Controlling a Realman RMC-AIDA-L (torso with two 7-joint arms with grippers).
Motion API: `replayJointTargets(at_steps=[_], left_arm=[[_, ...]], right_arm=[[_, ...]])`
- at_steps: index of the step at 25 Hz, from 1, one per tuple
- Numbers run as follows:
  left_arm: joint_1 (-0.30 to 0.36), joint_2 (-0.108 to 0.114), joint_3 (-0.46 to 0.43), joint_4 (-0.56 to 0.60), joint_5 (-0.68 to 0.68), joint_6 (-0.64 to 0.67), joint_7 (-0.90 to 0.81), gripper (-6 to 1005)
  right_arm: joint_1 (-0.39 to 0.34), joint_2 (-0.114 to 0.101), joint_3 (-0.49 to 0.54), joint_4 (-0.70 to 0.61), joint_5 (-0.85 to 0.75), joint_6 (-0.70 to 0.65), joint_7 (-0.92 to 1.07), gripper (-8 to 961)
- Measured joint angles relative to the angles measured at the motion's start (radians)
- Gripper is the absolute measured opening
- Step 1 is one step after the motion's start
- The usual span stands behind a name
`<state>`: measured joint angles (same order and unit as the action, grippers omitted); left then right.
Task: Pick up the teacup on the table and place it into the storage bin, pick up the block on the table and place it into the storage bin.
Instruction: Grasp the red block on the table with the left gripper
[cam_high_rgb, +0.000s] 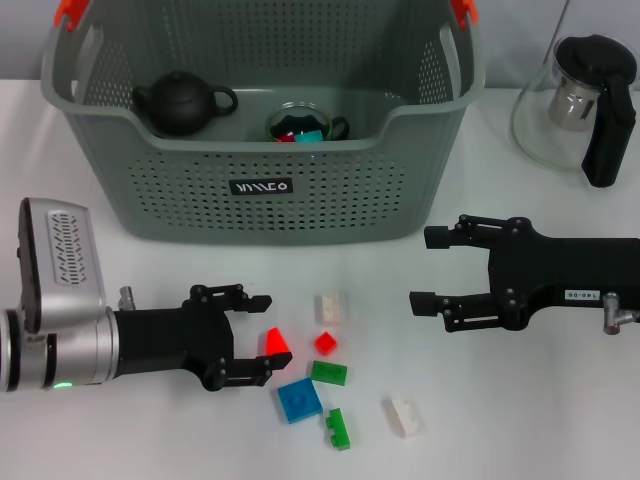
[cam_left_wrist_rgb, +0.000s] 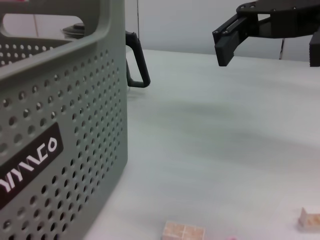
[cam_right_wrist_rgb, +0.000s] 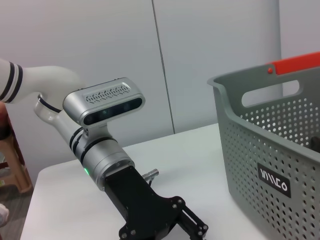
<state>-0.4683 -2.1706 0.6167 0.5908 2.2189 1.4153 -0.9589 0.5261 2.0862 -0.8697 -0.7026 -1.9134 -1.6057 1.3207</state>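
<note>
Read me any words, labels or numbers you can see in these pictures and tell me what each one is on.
Storage bin: black label with stylised white lettering; no certain reading in any view.
Right gripper: small white sticker on its body, roughly "140-00", too small to be sure.
Left gripper: no text visible.
Nothing else readable.

silver left arm (cam_high_rgb: 60, 330), black grippers, green light, white label

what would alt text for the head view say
Two black grippers, both open, hover over a white table: the left gripper beside a small red wedge block among scattered toy blocks, the right gripper nearby. Behind stands a grey-green perforated plastic storage bin holding a dark teapot.
</note>
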Motion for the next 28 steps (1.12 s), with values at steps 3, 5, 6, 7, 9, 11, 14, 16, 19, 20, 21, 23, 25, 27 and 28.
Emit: replayJointTargets(at_steps=[3,5,6,7,9,11,14,16,19,20,21,23,25,27,28], left_arm=[[0.0,0.0,0.005,-0.001,0.0,-0.011,0.004,632],[-0.002,0.0,0.009,-0.007,0.0,-0.025,0.006,674],[-0.004,0.0,0.009,-0.013,0.0,-0.034,0.008,695],[-0.005,0.0,0.01,-0.017,0.0,-0.039,0.01,716],[-0.009,0.0,0.01,-0.028,0.001,-0.052,0.016,737],[-0.013,0.0,0.011,-0.035,0.004,-0.06,0.021,737],[-0.014,0.0,0.011,-0.043,0.005,-0.069,0.031,736],[-0.015,-0.001,0.011,-0.053,0.005,-0.08,0.049,734],[-0.015,-0.002,0.011,-0.056,0.005,-0.087,0.056,729],[-0.017,-0.002,0.011,-0.063,0.005,-0.098,0.059,727],[-0.017,-0.002,0.011,-0.065,0.005,-0.101,0.06,719],[-0.018,-0.002,0.011,-0.067,0.002,-0.105,0.063,704],[-0.018,-0.002,0.011,-0.068,0.0,-0.108,0.065,689],[-0.018,-0.002,0.011,-0.068,0.0,-0.109,0.067,674],[-0.019,-0.002,0.011,-0.068,0.0,-0.109,0.067,666]], right_arm=[[0.0,0.0,0.0,0.0,0.0,0.002,0.0,911],[0.0,0.0,0.0,-0.001,0.0,0.002,0.0,911],[0.0,0.0,0.0,-0.002,0.001,0.002,0.0,911],[0.0,0.0,0.0,-0.002,0.001,0.003,0.0,911],[0.0,0.0,0.0,-0.003,0.001,0.004,0.0,911],[0.0,-0.001,0.0,-0.004,0.001,0.004,0.0,911],[0.0,-0.002,0.0,-0.004,0.002,0.006,0.0,910],[0.001,-0.002,0.0,-0.005,0.002,0.006,0.0,910],[0.001,-0.002,0.0,-0.005,0.002,0.006,0.0,910],[0.001,-0.002,0.0,-0.005,0.002,0.006,0.0,910],[0.002,-0.002,0.0,-0.005,0.002,0.006,0.0,910],[0.002,-0.002,0.0,-0.005,0.002,0.006,0.0,911],[0.002,-0.002,0.0,-0.005,0.002,0.007,0.0,911],[0.002,-0.002,0.0,-0.005,0.002,0.008,0.0,911],[0.002,-0.002,0.0,-0.005,0.002,0.008,0.0,911]])
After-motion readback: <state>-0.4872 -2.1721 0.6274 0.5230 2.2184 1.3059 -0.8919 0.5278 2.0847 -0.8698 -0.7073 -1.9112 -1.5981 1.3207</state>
